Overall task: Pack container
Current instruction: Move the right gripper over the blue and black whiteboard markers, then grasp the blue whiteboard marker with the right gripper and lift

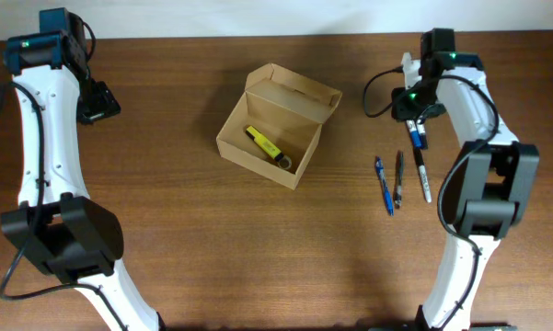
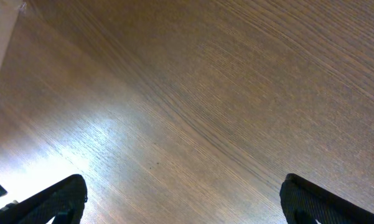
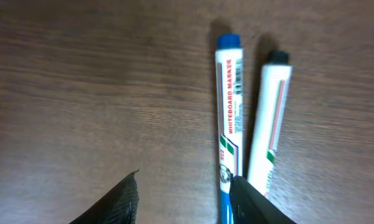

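The left gripper (image 1: 99,101) (image 2: 183,183) hangs with its jaws spread wide and nothing between them. Its wrist view shows only the brown wooden table (image 1: 193,239) under it, with a black fingertip (image 2: 56,202) in each lower corner.

The right gripper (image 1: 412,118) (image 3: 185,179) is partly open and grips nothing, and bare wood shows in the gap between its fingers (image 3: 115,202). It hovers low over a white whiteboard marker with a blue cap (image 3: 229,112) (image 1: 416,138). This marker lies at the right edge of the gap, and the right-hand finger covers its lower end. Just beyond that marker, on the gripper's outer side, a second white marker with a black cap (image 3: 271,118) (image 1: 423,175) lies almost parallel and close beside it. I cannot tell whether the finger touches either one.

The container, a small rectangular tan cardboard box (image 1: 276,124), sits on the table between the two grippers. It is to the right gripper's left and to the left gripper's right, well apart from both. Its hinged flap lid stands open on the far side. Inside lies a yellow highlighter pen (image 1: 265,143), set diagonally on the floor of the box.

Nearer the robot than the right gripper, a slim blue ballpoint pen (image 1: 384,184) and a slim dark pen (image 1: 398,179) lie side by side on the wood, just left of the black-capped marker.
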`<state>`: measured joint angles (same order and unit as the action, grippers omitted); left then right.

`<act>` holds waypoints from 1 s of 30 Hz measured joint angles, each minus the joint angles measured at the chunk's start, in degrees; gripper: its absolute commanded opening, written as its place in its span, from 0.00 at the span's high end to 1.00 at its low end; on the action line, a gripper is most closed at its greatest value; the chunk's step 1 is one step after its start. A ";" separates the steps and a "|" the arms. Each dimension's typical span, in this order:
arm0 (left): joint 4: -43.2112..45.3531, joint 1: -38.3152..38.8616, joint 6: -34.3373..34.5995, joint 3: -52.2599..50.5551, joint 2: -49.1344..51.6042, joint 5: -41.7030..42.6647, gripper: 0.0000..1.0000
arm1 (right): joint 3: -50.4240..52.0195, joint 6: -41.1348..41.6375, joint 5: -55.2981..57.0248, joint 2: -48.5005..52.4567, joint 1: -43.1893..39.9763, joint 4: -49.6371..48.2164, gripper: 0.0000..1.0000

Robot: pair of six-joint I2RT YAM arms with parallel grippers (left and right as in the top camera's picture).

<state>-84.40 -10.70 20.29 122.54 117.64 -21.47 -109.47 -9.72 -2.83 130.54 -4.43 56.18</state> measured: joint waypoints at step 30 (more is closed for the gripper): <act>0.00 0.00 -0.02 0.00 0.00 0.00 0.00 | -2.19 -0.37 1.44 3.30 -1.25 -2.03 0.52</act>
<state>-84.40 -10.70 20.27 122.54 117.64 -21.47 -111.66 -10.09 -1.39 133.84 -5.67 54.15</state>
